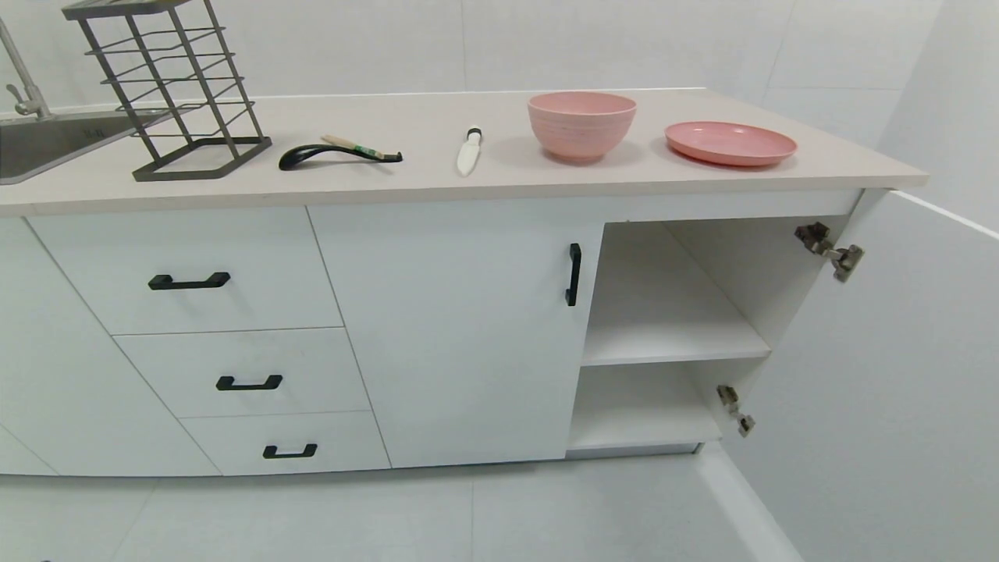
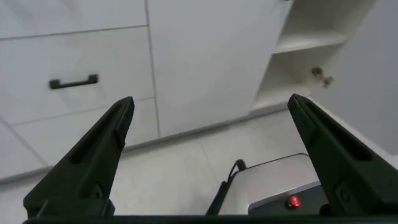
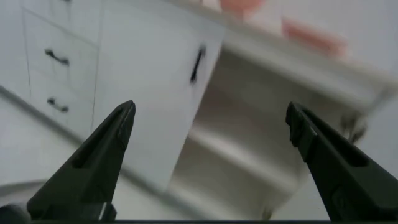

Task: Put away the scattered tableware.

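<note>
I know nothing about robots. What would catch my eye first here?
The pink bowl and pink plate stand out, side by side at the right end of the pale countertop. Just below them a cabinet door hangs wide open, showing two white shelves. Farther left are a white knife, a black spoon and a dark wire rack.

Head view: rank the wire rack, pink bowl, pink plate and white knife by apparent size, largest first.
1. wire rack
2. pink bowl and pink plate: too close to rank; the bowl looks taller, the plate wider
3. white knife
</note>
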You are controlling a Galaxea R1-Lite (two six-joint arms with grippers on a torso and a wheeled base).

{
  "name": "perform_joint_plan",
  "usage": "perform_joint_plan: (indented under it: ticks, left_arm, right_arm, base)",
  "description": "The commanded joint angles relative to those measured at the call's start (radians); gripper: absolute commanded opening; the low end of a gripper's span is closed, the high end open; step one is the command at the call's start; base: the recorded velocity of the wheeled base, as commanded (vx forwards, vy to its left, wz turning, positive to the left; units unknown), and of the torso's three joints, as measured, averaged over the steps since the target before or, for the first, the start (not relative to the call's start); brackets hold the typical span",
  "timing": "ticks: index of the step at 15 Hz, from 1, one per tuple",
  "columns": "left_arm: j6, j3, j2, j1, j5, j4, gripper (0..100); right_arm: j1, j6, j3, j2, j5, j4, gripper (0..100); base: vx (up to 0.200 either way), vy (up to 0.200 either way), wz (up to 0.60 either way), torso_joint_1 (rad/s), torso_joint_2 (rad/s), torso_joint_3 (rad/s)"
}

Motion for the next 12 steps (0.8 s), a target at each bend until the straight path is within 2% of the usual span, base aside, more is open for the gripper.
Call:
perform_joint_plan:
  ticks: [1,2,3,4,5,6,7,9,11,12]
  left_arm:
    - [0.004,0.004,-0.002,0.077,0.014,0.003,100]
    - [0.009,0.004,-0.003,0.106,0.018,0.003,100]
    - [0.015,0.004,-0.032,0.159,0.027,0.005,100]
    - [0.064,0.004,-0.095,0.2,0.05,0.008,100]
    - [0.108,0.004,-0.1,0.182,0.149,0.066,100]
    - [0.068,0.004,-0.1,0.185,0.165,0.065,100]
    - [0.058,0.004,-0.101,0.185,0.152,0.061,100]
    - [0.064,0.004,-0.1,0.185,0.15,0.061,100]
    - [0.062,0.004,-0.1,0.185,0.152,0.061,100]
    - [0.051,0.004,-0.1,0.185,0.153,0.061,100]
  right_arm:
    - [0.0,0.02,0.001,-0.046,-0.101,0.271,100]
    - [0.0,0.054,0.001,-0.043,-0.101,0.32,100]
    - [0.0,0.063,0.001,-0.043,-0.102,0.3,100]
    - [-0.003,0.067,0.001,-0.045,-0.159,0.294,100]
    - [-0.002,0.071,0.001,-0.045,-0.288,0.294,100]
    - [-0.003,0.065,0.001,-0.043,-0.363,0.296,100]
    - [-0.002,0.063,0.001,-0.043,-0.378,0.297,100]
    - [-0.002,0.077,0.001,-0.043,-0.388,0.302,100]
    - [-0.003,0.157,0.001,-0.043,-0.394,0.305,100]
    - [-0.008,0.218,0.001,-0.042,-0.426,0.31,100]
  base:
    - [0.0,0.0,0.0,0.0,0.0,0.0]
    - [0.0,0.0,0.0,0.0,0.0,0.0]
    - [0.0,0.0,0.0,0.0,0.0,0.0]
    - [0.0,0.0,0.0,0.0,0.0,0.0]
    - [0.0,0.0,0.0,0.0,0.0,0.0]
    - [0.0,0.0,0.0,0.0,0.0,0.0]
    - [0.0,0.0,0.0,0.0,0.0,0.0]
    - [0.0,0.0,0.0,0.0,0.0,0.0]
    - [0.0,0.0,0.0,0.0,0.0,0.0]
    - [0.0,0.0,0.0,0.0,0.0,0.0]
